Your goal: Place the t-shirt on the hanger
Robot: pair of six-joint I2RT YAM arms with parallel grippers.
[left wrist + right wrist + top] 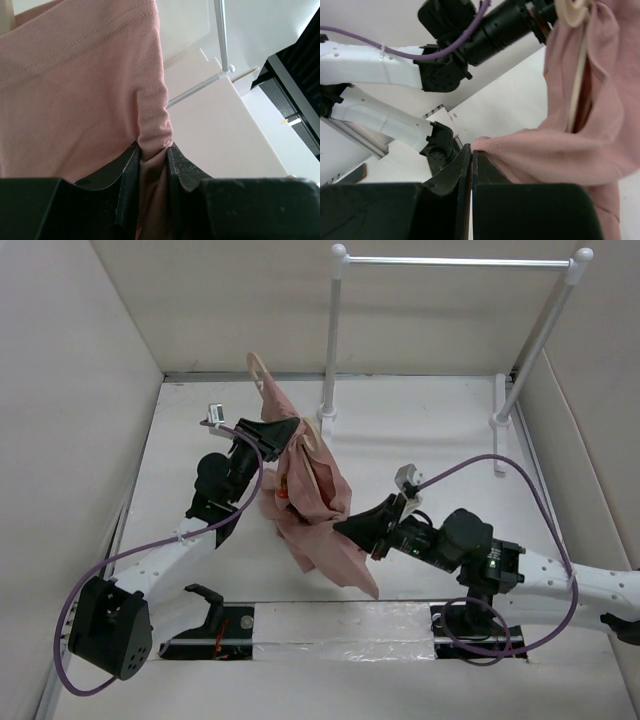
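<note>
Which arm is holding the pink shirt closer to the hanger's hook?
The left gripper: its jaws pinch the t-shirt high up beside the hanger, whereas the right gripper holds a lower edge, farther from that hook.

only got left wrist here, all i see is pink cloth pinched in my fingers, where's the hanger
observer: The hanger is up by the left hand. In the top view its hook sticks out above the t-shirt.
operator: what's the right hand doing
observer: The right hand is shut on an edge of the t-shirt, lower down on the right arm's side.
operator: is the hanger inside the shirt
observer: Partly, it seems. The right wrist view shows a thin beige arm of it running down inside a gap in the cloth.
</note>
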